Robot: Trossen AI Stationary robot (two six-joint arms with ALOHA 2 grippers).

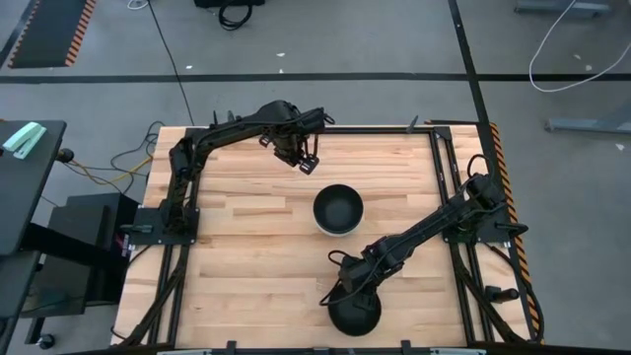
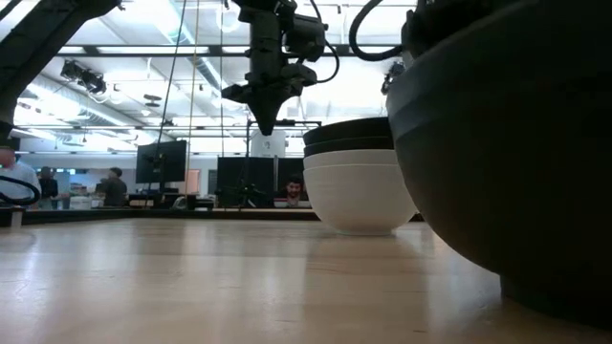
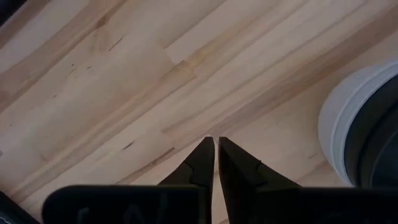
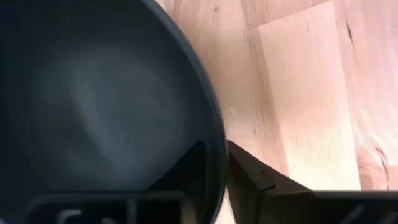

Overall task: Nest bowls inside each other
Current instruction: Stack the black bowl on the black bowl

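A stack of nested bowls stands at the table's middle, white on the outside and black on top; in the low view the stack rests on its white base. A single black bowl sits by the near edge and looms large in the low view. My right gripper is at that bowl's far rim, shut on it. My left gripper hangs shut above bare wood, toward the far edge and left of the stack. It points down and touches nothing. My right gripper has the black bowl's rim pinched, one finger inside the hollow and one outside. It comes slanting down from the table's right and far side. The bowl's foot appears to rest on the table.
Bare wooden table lies left of both bowls. A black metal frame runs along the table's sides. In the low view, people and monitors show in the room beyond the far edge.
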